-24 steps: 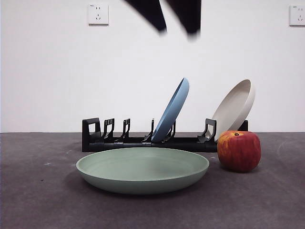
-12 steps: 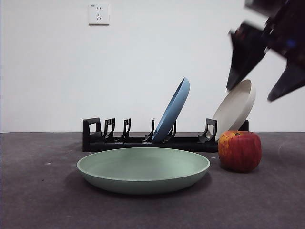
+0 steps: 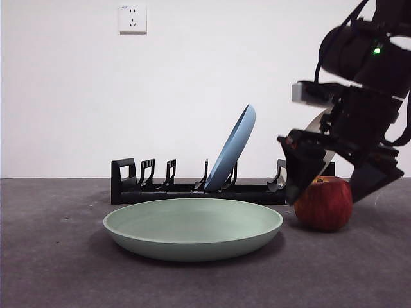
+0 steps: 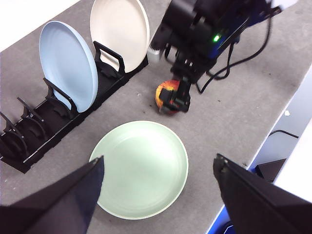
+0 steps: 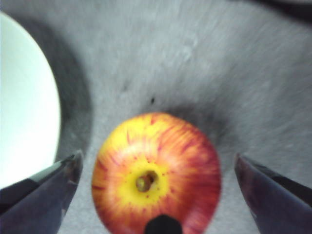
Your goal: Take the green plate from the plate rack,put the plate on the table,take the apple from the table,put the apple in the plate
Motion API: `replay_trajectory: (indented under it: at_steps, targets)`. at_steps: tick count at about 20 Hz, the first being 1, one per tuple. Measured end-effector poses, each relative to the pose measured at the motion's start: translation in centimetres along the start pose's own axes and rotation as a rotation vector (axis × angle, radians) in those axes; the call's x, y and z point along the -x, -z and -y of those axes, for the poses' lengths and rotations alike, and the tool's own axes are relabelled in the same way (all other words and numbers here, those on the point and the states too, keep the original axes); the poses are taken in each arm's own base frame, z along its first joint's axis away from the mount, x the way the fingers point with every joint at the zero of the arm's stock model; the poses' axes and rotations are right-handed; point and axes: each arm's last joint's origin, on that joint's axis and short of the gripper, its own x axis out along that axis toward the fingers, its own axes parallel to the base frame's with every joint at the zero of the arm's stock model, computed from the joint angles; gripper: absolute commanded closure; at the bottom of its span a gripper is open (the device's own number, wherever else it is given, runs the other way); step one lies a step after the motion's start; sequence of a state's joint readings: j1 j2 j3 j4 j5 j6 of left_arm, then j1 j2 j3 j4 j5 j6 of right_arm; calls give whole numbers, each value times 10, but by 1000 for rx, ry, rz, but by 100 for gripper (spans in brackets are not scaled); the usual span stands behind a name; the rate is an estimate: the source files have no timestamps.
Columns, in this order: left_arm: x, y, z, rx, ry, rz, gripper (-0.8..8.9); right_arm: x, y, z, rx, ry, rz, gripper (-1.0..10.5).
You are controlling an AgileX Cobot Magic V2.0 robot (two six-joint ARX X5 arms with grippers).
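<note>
The pale green plate [image 3: 192,228] lies flat on the dark grey table [image 3: 58,269], in front of the black plate rack [image 3: 167,187]. The red and yellow apple [image 3: 324,205] stands on the table just right of the plate. My right gripper [image 3: 326,192] is open and low, with one jaw on each side of the apple; the right wrist view shows the apple [image 5: 156,173] between the open jaws of my right gripper [image 5: 156,161], apart from both. My left gripper [image 4: 158,161] is open and empty, high above the green plate [image 4: 139,168].
A blue plate [image 3: 232,147] leans in the rack's middle slot. A beige plate [image 4: 119,29] stands at the rack's end, mostly hidden behind the right arm in the front view. The table's edge [image 4: 287,117] is well away from the apple [image 4: 165,92].
The right arm has come down from the upper right to the apple, and its open jaws now stand on either side of it. Plate, rack and apple have not moved.
</note>
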State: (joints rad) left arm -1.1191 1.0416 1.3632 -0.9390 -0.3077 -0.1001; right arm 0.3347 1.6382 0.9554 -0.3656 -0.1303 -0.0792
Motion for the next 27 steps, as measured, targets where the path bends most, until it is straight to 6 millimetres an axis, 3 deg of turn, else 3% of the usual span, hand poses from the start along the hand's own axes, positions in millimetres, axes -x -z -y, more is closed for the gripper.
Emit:
replay_trajectory:
  at_steps: [1, 7, 11, 16, 19, 21, 23, 27]
  targets:
    - [0, 0, 0, 2, 0, 0, 436, -3, 1, 0, 0, -1, -6, 237]
    - [0, 0, 0, 6, -3, 0, 436, -4, 0, -1, 5, -3, 1, 743]
    - [0, 0, 0, 6, -4, 0, 436, -3, 2, -1, 3, -4, -19, 963]
    - [0, 0, 0, 6, -4, 0, 436, 2, 1, -2, 3, -4, -15, 963]
    - [0, 0, 0, 6, -4, 0, 436, 30, -6, -11, 27, -6, 81, 963]
    - [0, 0, 0, 6, -4, 0, 436, 51, -11, -23, 55, -21, 165, 964]
    - [0, 0, 0, 6, -4, 0, 436, 60, -14, -40, 87, -53, 218, 964]
    - [0, 0, 0, 6, -3, 0, 436, 51, -18, -86, 164, -151, 273, 964]
